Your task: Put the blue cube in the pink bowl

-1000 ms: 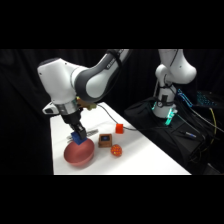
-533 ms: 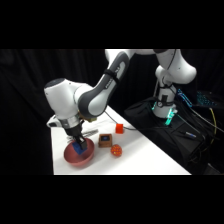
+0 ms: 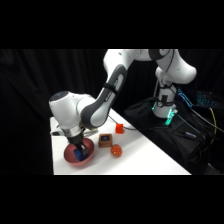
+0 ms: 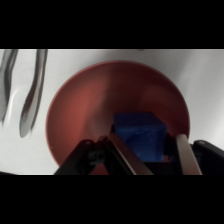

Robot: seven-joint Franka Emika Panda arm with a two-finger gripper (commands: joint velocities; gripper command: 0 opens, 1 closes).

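- Two fingers of the gripper stood either side of the cube, opening around it, down inside the bowl.
- From the side, the gripper reached into the bowl, and a good part of the blue cube showed at its fingers; I could not tell whether the cube touched the bowl's floor.
- Wrist linkage covered the cube's lower part and the bowl's near rim in the wrist view.
- Beside the bowl on the table sat a brown block with a blue mark on top, an orange ball just past it, and a red cube farther back.
- Metal tongs lay on the table left of the bowl in the wrist view, their upper ends cut off by the edge.
- Most of the arm's wrist hid the table's back corner behind the bowl.
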